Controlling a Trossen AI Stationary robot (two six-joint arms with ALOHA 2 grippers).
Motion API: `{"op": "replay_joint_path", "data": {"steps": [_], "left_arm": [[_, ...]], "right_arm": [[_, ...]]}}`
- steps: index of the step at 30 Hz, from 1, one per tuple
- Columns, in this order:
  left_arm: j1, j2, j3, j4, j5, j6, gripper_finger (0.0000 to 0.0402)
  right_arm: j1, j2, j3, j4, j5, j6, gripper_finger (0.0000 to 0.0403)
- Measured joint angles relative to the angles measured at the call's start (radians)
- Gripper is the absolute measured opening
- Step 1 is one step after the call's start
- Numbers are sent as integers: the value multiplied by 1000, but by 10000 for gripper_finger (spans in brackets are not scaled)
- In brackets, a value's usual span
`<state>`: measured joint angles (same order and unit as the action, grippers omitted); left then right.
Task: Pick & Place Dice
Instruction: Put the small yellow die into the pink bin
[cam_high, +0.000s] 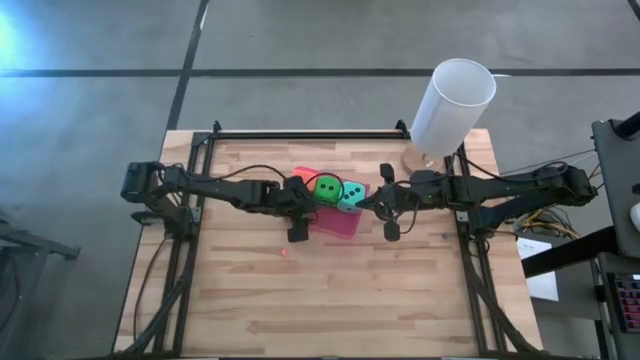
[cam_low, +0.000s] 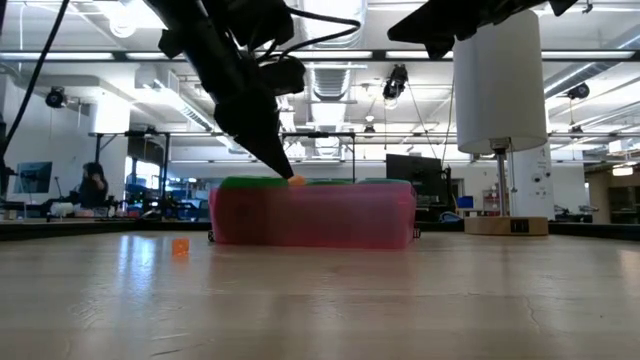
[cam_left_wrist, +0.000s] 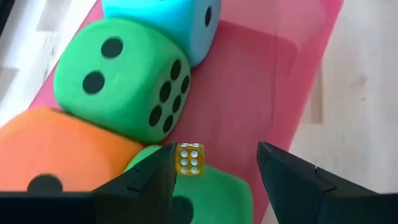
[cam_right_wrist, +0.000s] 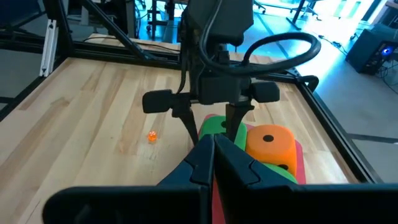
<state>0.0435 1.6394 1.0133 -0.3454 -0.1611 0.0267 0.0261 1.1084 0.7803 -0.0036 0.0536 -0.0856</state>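
Yellow small die (cam_left_wrist: 189, 159) sits on a green foam die (cam_left_wrist: 214, 193), between the parted fingers of the left tool (cam_left_wrist: 217, 168), apparently about to be gripped. Big foam dice crowd the pink pad (cam_high: 340, 222). Small orange die (cam_high: 284, 252) lies loose on the table (cam_high: 300, 300). Right tool (cam_high: 390, 232) closed, empty, high over the pad's edge.

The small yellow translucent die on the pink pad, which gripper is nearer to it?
Left. The left gripper hangs open right over the small yellow die, which rests by one finger among the big foam dice. The right gripper sits shut high over the pink pad's edge.
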Motion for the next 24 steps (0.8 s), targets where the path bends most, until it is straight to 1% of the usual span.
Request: {"op": "replay_joint_path", "data": {"steps": [5, 17, 24], "left_arm": [[1, 0, -3, 1, -15, 1, 213], [2, 0, 5, 28, -15, 3, 192], [4, 1, -6, 3, -15, -49, 192]], "right_arm": [[0, 0, 0, 0, 0, 0, 8], [0, 0, 0, 0, 0, 0, 8], [0, 0, 0, 0, 0, 0, 8]]}}
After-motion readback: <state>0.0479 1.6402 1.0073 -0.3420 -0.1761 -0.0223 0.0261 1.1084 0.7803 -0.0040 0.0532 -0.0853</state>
